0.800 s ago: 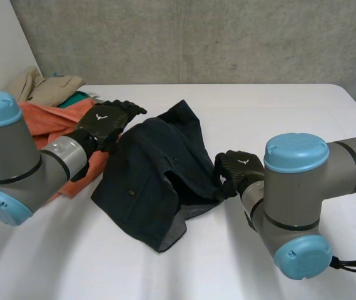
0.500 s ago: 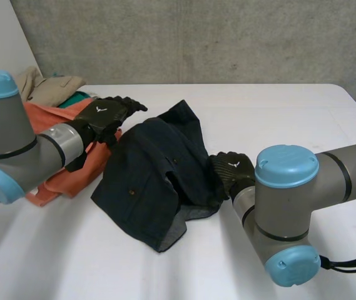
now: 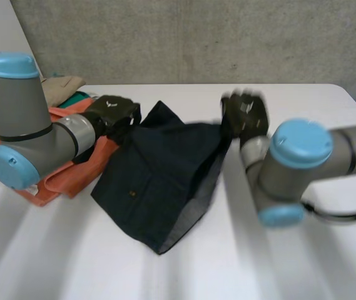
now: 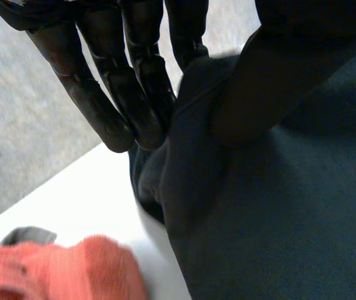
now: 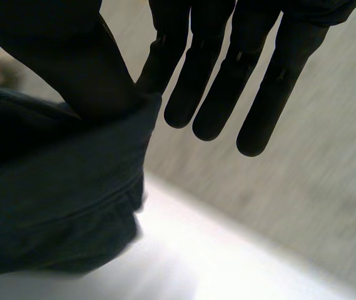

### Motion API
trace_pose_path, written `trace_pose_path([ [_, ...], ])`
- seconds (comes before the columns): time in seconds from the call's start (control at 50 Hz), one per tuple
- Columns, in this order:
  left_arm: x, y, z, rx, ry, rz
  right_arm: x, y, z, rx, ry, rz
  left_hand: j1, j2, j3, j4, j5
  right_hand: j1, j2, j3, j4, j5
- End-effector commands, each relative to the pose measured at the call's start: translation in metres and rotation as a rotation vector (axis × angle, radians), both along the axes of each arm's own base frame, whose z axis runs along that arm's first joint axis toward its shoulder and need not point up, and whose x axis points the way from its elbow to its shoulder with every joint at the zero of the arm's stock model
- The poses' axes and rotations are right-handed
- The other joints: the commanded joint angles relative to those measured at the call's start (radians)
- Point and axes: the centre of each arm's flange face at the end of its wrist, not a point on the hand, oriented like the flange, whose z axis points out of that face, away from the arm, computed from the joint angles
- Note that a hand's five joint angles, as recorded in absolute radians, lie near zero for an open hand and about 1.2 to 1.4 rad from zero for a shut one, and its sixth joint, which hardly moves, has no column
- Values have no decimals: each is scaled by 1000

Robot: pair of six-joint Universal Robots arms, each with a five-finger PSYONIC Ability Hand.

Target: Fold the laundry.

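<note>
Navy garment (image 3: pixel 156 181) is sagging across middle of desk (image 3: pixel 303 262), looking soft, light & floppy, w/ left hand (image 3: pixel 112 111) pinching its corner nearest desk's far-left & right hand (image 3: pixel 246 115) pinching & holding up its far edge, so corners/hems are prob. offering best grip.

**My rig's body, seen from here**

My left arm (image 3: pixel 21 106) and right arm (image 3: pixel 278 178) are thick grey tubes with rounded light-blue caps (image 3: pixel 298 142) on the joints. A silver ring (image 3: pixel 81 132) bands the left wrist. My left hand (image 3: pixel 112 109) and right hand (image 3: pixel 245 115) are matt black; the left one's back carries a small white mark.
</note>
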Motion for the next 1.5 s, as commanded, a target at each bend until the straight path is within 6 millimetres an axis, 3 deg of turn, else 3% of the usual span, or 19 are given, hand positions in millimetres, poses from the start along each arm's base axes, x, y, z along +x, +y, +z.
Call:
trace_pose_path([
  [0.02, -22, 31, 31, -21, 157, 21, -23, -95, 51, -318, -25, -79, 182, 145, 156, 142, 148, 300, 224, 214, 204, 247],
  [0.1, -37, 47, 31, -17, 224, 31, -36, -131, 39, -337, -25, -94, -73, -110, -99, -112, -107, 300, 224, 214, 204, 247],
  [0.14, -46, 54, 29, -20, 248, 41, -38, -139, 24, -314, -7, -84, -474, -511, -500, -514, -508, 180, 105, 95, 85, 127],
  [0.16, -48, 55, 29, -24, 254, 44, -38, -141, 19, -301, 1, -83, -665, -702, -691, -704, -699, -42, -117, -127, -138, -95],
  [0.18, -51, 58, 29, -32, 254, 51, -41, -141, 12, -273, 18, -82, -955, -992, -981, -995, -989, -640, -715, -726, -736, -693],
  [0.22, -52, 59, 29, -43, 242, 62, -46, -143, 9, -249, 23, -95, -955, -992, -981, -995, -989, -922, -997, -1008, -1018, -975],
  [0.32, -40, 57, 37, -87, 201, 97, -72, -140, 29, -176, 43, -185, -955, -992, -981, -995, -989, -922, -997, -1008, -1018, -975],
  [0.38, -25, 55, 44, -102, 189, 128, -82, -122, 48, -88, 76, -216, -955, -992, -981, -995, -989, -922, -997, -1008, -1018, -975],
  [0.52, 12, 53, 25, -50, 109, 197, -89, -48, 66, 184, 201, -118, -955, -992, -981, -995, -989, -922, -997, -1008, -1018, -975],
  [0.62, 31, 57, -8, 56, 30, 208, -85, 15, 41, 385, 329, 63, -908, -945, -934, -948, -942, -691, -766, -777, -787, -744],
  [0.76, 25, 70, -51, 219, -30, 101, -79, 63, -7, 446, 512, 233, -763, -800, -790, -803, -798, -582, -657, -667, -677, -635],
  [1.02, -1, 73, -90, 262, -106, 23, -69, 59, -65, 275, 579, 240, -772, -809, -798, -812, -806, -579, -654, -664, -674, -632],
  [1.06, -7, 74, -93, 257, -117, 18, -69, 56, -69, 257, 590, 224, -772, -809, -798, -812, -806, -337, -412, -423, -433, -390],
  [1.12, -11, 75, -95, 247, -128, 19, -72, 51, -69, 238, 596, 182, -752, -789, -778, -792, -786, 298, 222, 212, 202, 245],
  [1.24, -25, 75, -95, 184, -127, 30, -75, 55, -57, 189, 568, 139, -444, -481, -470, -484, -478, 300, 224, 214, 204, 247],
  [1.32, -40, 73, -93, 119, -110, 27, -72, 64, -27, 114, 524, 146, 200, 163, 174, 160, 166, 300, 224, 214, 204, 247],
  [1.36, -43, 70, -89, 98, -104, 37, -72, 66, -16, 94, 505, 140, 267, 230, 241, 227, 233, 300, 224, 214, 204, 247],
  [1.44, -43, 59, -63, 34, -82, 103, -75, 64, 17, 46, 437, 112, 267, 230, 241, 227, 233, 300, 224, 214, 204, 247],
  [1.5, -33, 54, -20, -43, -34, 157, -81, 57, 55, -15, 367, 62, 267, 230, 241, 227, 233, 300, 224, 214, 204, 247],
])
